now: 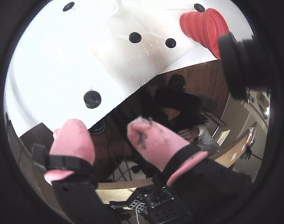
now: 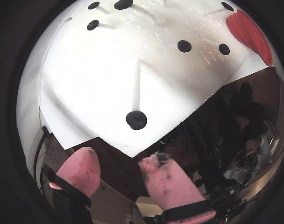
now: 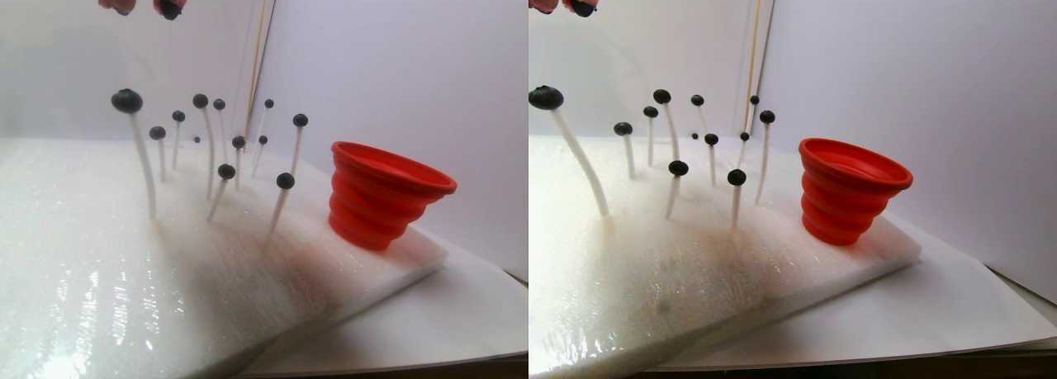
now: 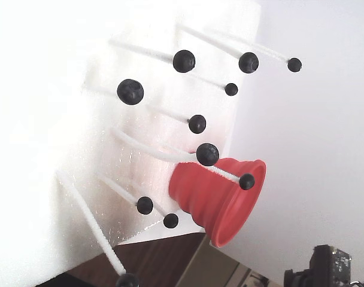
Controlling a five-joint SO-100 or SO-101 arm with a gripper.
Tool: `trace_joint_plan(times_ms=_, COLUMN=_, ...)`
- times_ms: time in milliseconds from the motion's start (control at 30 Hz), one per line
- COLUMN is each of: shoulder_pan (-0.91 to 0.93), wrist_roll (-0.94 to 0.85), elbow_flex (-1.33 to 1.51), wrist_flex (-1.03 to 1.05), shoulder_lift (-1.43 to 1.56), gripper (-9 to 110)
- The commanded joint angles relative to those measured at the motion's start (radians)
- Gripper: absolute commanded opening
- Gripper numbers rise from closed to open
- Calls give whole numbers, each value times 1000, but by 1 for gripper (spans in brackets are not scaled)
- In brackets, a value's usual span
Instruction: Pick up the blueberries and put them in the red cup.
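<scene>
I am at the reaching step: the gripper [image 2: 118,165] hangs with its jaws spread and empty above the nearest of the blueberries [image 2: 136,120] on its white stick [image 2: 136,88], so next I must lower around it, then carry it to the red cup [image 3: 384,193].

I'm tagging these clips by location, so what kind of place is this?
Probably a home or hobby tabletop test rig, not a real berry patch: blueberries sit on thin white sticks stuck in a white foam slab, beside a red cup, against plain white backing.
</scene>
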Motion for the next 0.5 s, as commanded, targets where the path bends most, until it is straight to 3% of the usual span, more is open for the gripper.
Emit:
trace_joint_plan(times_ms=0, shoulder_pan=3, wrist_roll=-8, elbow_flex=-14, wrist_flex=-31, shoulder_lift=-8, gripper=18)
trace_joint_plan(times_ms=467, shoulder_pan=34, wrist_roll=-26, elbow_flex=28, wrist_flex=-120, shoulder_lift=-81, gripper=19)
